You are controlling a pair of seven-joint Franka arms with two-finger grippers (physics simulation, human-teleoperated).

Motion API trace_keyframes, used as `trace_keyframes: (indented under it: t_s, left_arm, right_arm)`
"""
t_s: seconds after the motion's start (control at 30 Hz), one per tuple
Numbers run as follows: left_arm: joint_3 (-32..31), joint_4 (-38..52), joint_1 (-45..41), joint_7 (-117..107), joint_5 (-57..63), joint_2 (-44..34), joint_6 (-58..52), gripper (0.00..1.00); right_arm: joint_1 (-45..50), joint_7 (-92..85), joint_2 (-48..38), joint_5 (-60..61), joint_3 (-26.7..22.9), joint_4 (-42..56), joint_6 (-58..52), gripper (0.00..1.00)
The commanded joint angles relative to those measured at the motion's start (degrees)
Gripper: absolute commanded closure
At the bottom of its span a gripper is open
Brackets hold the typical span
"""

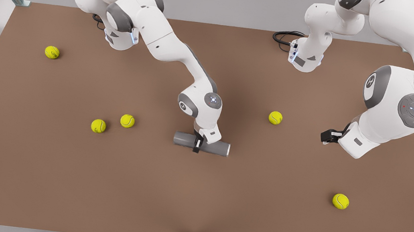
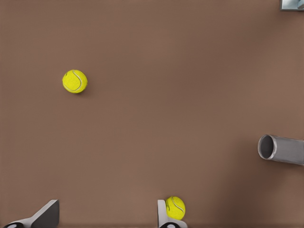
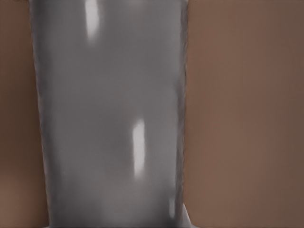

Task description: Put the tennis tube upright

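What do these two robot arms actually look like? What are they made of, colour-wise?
Both arms are glossy white, built of rounded segments with grey bands and caps at the joints. Some round joint caps carry a small glowing white dot with tiny red and green marks. Black cables coil at the bases. The right gripper and left gripper have black parts on white bodies; the left's fingers look pale grey.

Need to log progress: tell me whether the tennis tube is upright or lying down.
Lying down. The tennis tube rests on its side on the table, with the right gripper straddling its middle. The left gripper waits apart, open.
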Motion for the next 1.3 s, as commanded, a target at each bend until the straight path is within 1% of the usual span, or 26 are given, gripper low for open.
trace_keyframes:
  t_s: [0.0,0.07,0.1,0.13,0.3,0.4,0.47,0.53,0.57,0.6,0.63,0.7,0.73,0.77,0.8,0.83,0.87,0.93,0.97,1.03,1.1,1.17,1.27]
  left_arm:
    - [0.0,0.0,-0.1,-0.1,0.0,-0.1,0.0,0.0]
    - [0.0,0.0,0.0,-0.1,0.0,-0.1,0.0,0.0]
    - [0.0,0.0,-0.1,0.0,0.0,-0.1,0.0,0.0]
    - [-0.1,0.1,0.0,-0.1,0.0,-0.1,0.0,0.0]
    - [-0.4,0.0,-0.1,0.0,-0.1,-0.1,0.0,0.0]
    - [0.1,0.0,0.3,0.3,-10.3,0.4,0.2,0.0]
    - [0.2,0.0,0.7,2.3,-21.3,3.2,0.4,0.0]
    - [0.2,0.0,0.7,11.0,-26.6,6.0,0.3,0.0]
    - [0.2,0.0,0.7,13.8,-27.6,7.1,0.3,0.0]
    - [0.2,0.0,0.7,15.4,-29.8,7.7,0.3,0.0]
    - [0.0,0.0,0.7,15.7,-33.5,9.6,0.1,0.0]
    - [0.2,-0.2,1.4,28.1,-40.0,14.2,-0.5,0.0]
    - [0.1,-0.2,1.5,28.7,-41.7,15.7,-0.5,0.0]
    - [0.2,-0.2,1.4,35.8,-46.0,18.7,-0.2,0.0]
    - [0.2,-0.2,1.9,38.1,-49.3,21.1,0.1,0.0]
    - [0.2,-0.2,1.9,41.5,-51.2,23.1,2.5,0.0]
    - [0.2,-0.2,1.9,46.7,-55.0,26.4,3.8,0.0]
    - [-0.6,-0.2,0.6,47.5,-57.4,28.8,8.8,0.0]
    - [-1.4,-0.2,-0.1,50.1,-60.2,31.1,12.9,0.0]
    - [-3.3,-0.1,-1.5,51.4,-60.6,33.1,19.7,0.0]
    - [-6.7,0.1,-1.5,51.4,-60.7,35.0,27.4,0.0]
    - [-6.9,0.2,-1.6,51.4,-60.6,36.0,30.0,0.0]
    - [-6.9,1.2,-1.5,52.9,-60.7,38.3,30.0,0.0]
  right_arm:
    - [0.1,4.4,0.4,-0.4,0.0,0.0,2.3,0.3]
    - [0.1,4.5,0.8,-1.1,0.0,0.0,3.1,0.3]
    - [0.1,4.6,1.0,-1.1,0.0,0.0,3.7,0.0]
    - [0.1,4.6,1.3,-1.1,0.0,-0.1,5.3,0.0]
    - [1.3,4.8,0.8,-1.1,-0.1,0.1,5.3,0.0]
    - [2.6,4.9,-1.8,-1.1,0.1,-0.2,4.5,0.0]
    - [2.9,5.2,-3.6,-0.9,0.9,-0.8,2.8,0.0]
    - [2.9,9.3,-10.3,0.8,4.0,-1.8,-7.2,0.0]
    - [2.4,15.1,-16.0,3.2,5.8,-1.8,-17.5,0.0]
    - [-0.7,22.2,-22.4,12.6,5.7,-1.8,-29.9,0.0]
    - [-6.8,28.4,-26.9,18.7,5.7,-1.6,-38.6,0.0]
    - [-19.6,36.2,-31.8,20.9,5.2,-1.2,-47.3,0.0]
    - [-26.4,36.4,-32.5,20.9,5.2,-1.0,-48.2,0.0]
    - [-30.9,36.3,-32.9,20.9,5.1,-0.6,-48.3,0.0]
    - [-33.0,36.4,-33.5,20.9,2.0,0.5,-50.1,0.0]
    - [-33.2,36.2,-33.6,20.9,-2.3,2.0,-52.2,0.0]
    - [-34.6,36.2,-34.8,20.8,-3.5,2.8,-53.8,0.0]
    - [-36.5,36.3,-38.6,20.3,-3.7,1.5,-54.6,0.0]
    - [-36.7,36.3,-40.7,20.1,-3.7,-0.7,-54.8,0.0]
    - [-36.9,36.4,-40.7,20.1,-4.1,-1.9,-54.8,0.0]
    - [-37.0,36.4,-39.9,20.2,-4.1,-2.3,-54.8,0.0]
    - [-37.1,36.4,-38.5,20.9,-4.3,-1.6,-54.9,0.0]
    - [-37.1,36.3,-38.4,21.0,-4.3,-1.6,-54.9,0.0]
